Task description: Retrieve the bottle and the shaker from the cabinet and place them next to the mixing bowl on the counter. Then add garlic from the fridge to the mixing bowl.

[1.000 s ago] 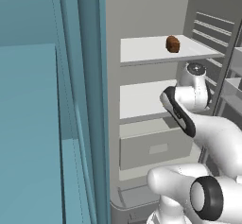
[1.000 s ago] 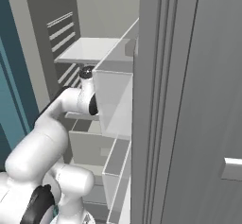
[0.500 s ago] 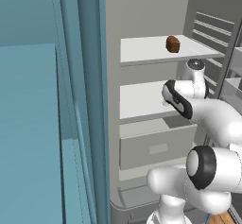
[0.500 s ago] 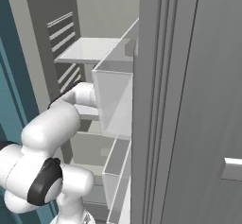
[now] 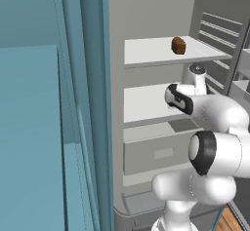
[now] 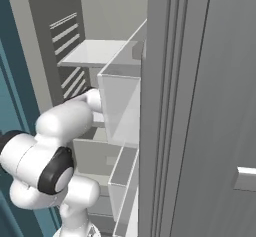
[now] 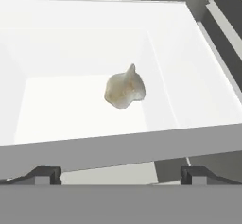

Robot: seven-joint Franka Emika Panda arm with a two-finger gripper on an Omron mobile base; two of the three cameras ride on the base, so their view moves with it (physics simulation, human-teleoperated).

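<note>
A pale, lumpy garlic bulb (image 7: pixel 124 90) lies on the white middle shelf inside the fridge (image 5: pixel 146 52). My gripper (image 7: pixel 120 175) hangs at the shelf's front edge, open wide, its two dark fingertips (image 7: pixel 46 174) far apart and holding nothing. The garlic sits ahead of them, roughly centred between them. My white arm (image 5: pixel 215 113) reaches in at the middle shelf (image 5: pixel 141 105), and in the right base view the arm (image 6: pixel 65 121) passes behind a clear door bin (image 6: pixel 120 111). The bottle, shaker, cabinet, mixing bowl and counter are out of view.
A small brown item (image 5: pixel 178 45) rests on the fridge's top shelf. A pale grey drawer (image 5: pixel 156 152) sits below the middle shelf. A teal surface stands on the left, and grey door racks (image 6: pixel 165 106) crowd the right.
The arm's elbow has risen and folded closer to the shelves, while the hand stays near the middle shelf. The jaws remain open.
</note>
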